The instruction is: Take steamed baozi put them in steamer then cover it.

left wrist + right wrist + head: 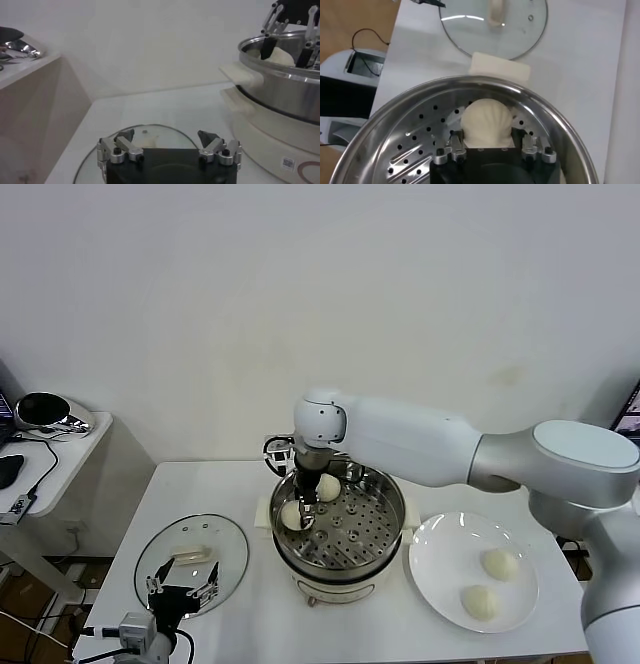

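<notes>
The steamer (392,519) stands mid-table with two steamed baozi on its perforated tray. One baozi (292,515) lies at the tray's left, between the fingers of my right gripper (301,508); the other (328,486) lies just behind. In the right wrist view the jaws of the right gripper (491,136) stand spread on either side of this baozi (487,119), which rests on the tray. Two more baozi (498,563) (479,601) lie on the plate (432,549). The glass cover (205,542) lies flat, left of the steamer. My left gripper (180,592) hovers open over its near edge.
A low side table (60,446) with a black and silver object (45,412) and cables stands at the far left. The steamer's white side handle (239,75) juts toward the cover (150,131). The left gripper (166,135) is near the table's front edge.
</notes>
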Robot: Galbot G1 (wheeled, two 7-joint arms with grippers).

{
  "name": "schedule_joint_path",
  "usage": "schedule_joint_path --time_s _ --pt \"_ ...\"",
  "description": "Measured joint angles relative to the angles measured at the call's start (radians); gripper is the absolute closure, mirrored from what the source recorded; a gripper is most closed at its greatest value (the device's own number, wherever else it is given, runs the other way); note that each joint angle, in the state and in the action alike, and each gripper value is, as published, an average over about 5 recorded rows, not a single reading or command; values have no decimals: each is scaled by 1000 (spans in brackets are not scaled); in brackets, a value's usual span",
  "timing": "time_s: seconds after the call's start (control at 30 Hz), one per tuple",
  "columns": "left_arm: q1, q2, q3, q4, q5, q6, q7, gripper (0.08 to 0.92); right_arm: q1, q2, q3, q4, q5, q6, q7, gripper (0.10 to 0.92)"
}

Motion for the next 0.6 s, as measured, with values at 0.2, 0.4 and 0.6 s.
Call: schedule_joint_path --time_s 0.2,0.4,0.6 --pt "-6 -2 5 1 0 4 2 177 17 -26 15 21 3 4 -9 210" --pt "-12 -5 12 0 1 9 5 177 59 -99 24 84 12 15 -29 203" --pt "-5 -4 11 -9 1 12 9 177 102 -244 47 182 6 42 -56 203"
